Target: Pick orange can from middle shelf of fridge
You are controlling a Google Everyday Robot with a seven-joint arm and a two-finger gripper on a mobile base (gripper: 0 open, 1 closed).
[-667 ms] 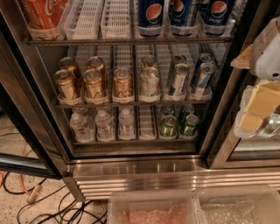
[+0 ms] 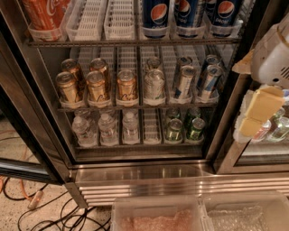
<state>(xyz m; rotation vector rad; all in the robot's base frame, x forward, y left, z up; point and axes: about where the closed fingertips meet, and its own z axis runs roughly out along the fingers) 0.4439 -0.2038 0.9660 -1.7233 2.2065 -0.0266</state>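
Observation:
Several copper-orange cans stand at the left of the middle shelf (image 2: 135,107) in white lane trays; the front ones are at left (image 2: 68,88), centre-left (image 2: 97,85) and centre (image 2: 127,85), with more behind them. A silver-white can (image 2: 154,84) and slim blue-and-silver cans (image 2: 184,81) stand to their right. The fridge (image 2: 135,173) has its door open. My gripper (image 2: 258,113), with yellowish pads under a white arm housing, hangs at the right edge, in front of the fridge's right frame post. It is well right of the orange cans and holds nothing.
Pepsi cans (image 2: 156,13) and red Coca-Cola cans stand on the top rack. Small water bottles (image 2: 108,128) and green cans (image 2: 174,128) fill the bottom rack. The open glass door (image 2: 18,135) stands left. Cables (image 2: 40,212) lie on the floor. Clear bins (image 2: 158,214) sit below.

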